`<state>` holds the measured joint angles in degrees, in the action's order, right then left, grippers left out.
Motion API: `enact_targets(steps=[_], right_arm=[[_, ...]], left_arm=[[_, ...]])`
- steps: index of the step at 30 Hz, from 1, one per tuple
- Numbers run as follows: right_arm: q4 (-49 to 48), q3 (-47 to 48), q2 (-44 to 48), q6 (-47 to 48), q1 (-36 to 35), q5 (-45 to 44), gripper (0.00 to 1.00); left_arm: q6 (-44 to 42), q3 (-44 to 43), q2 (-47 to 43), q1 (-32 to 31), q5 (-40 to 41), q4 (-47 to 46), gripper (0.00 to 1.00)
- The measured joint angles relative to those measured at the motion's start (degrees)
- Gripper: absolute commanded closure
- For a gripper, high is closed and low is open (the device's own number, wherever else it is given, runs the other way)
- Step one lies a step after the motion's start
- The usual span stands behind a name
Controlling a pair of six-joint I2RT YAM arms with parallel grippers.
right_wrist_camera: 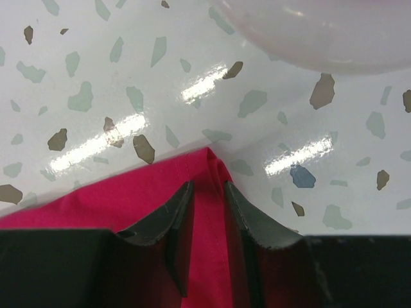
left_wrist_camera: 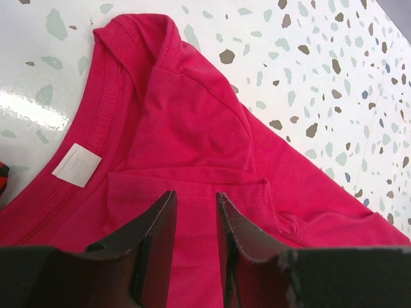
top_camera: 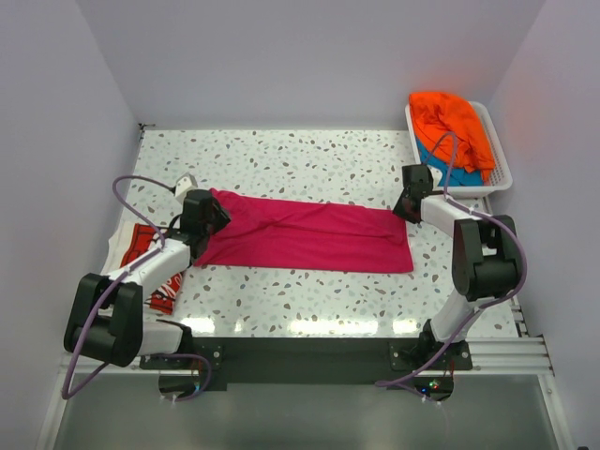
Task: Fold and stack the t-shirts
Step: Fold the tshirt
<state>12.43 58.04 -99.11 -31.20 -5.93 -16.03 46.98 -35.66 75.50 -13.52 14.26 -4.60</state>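
A magenta-pink t-shirt (top_camera: 309, 234) lies folded into a long strip across the middle of the table. My left gripper (top_camera: 208, 217) is at its collar end, where the left wrist view has the fingers (left_wrist_camera: 160, 224) parted above the pink cloth (left_wrist_camera: 186, 115) just below the neckline. My right gripper (top_camera: 408, 208) is at the hem end. There a ridge of the shirt's corner (right_wrist_camera: 209, 160) is between the parted fingers of the right gripper (right_wrist_camera: 209, 186). A red t-shirt with white lettering (top_camera: 145, 246) lies bunched at the table's left edge under my left arm.
A white slatted basket (top_camera: 502, 173) stands at the back right, holding an orange t-shirt (top_camera: 455, 122) on top of a teal-blue one (top_camera: 441, 159). The collar carries a white label (left_wrist_camera: 77, 165). Walls close in the table on the left, back and right.
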Motion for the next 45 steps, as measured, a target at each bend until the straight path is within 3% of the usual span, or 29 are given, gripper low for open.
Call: enact_targets(steps=[21, 23, 25, 29, 35, 45], right_arm=[[0.0, 1.0, -1.0, 0.2, 0.8, 0.0, 0.85], [0.1, 1.0, -1.0, 0.2, 0.8, 0.0, 0.80], [0.1, 1.0, -1.0, 0.2, 0.9, 0.1, 0.69], [-0.1, 0.9, -1.0, 0.4, 0.9, 0.2, 0.64], [-0.2, 0.6, -1.0, 0.4, 0.9, 0.4, 0.76], [0.0, 1.2, -2.8, 0.4, 1.1, 0.6, 0.79]], left_arm=[[0.6, 1.8, 0.0, 1.4, -0.7, -0.5, 0.65], [0.6, 1.8, 0.0, 1.6, -0.8, -0.5, 0.65], [0.6, 2.1, 0.0, 1.8, -1.0, -0.7, 0.65], [0.7, 2.8, 0.0, 2.0, -1.4, -0.7, 0.65], [0.9, 2.8, 0.0, 2.3, -2.1, -1.0, 0.65], [1.6, 3.6, 0.4, 3.7, -2.9, -2.0, 0.65]])
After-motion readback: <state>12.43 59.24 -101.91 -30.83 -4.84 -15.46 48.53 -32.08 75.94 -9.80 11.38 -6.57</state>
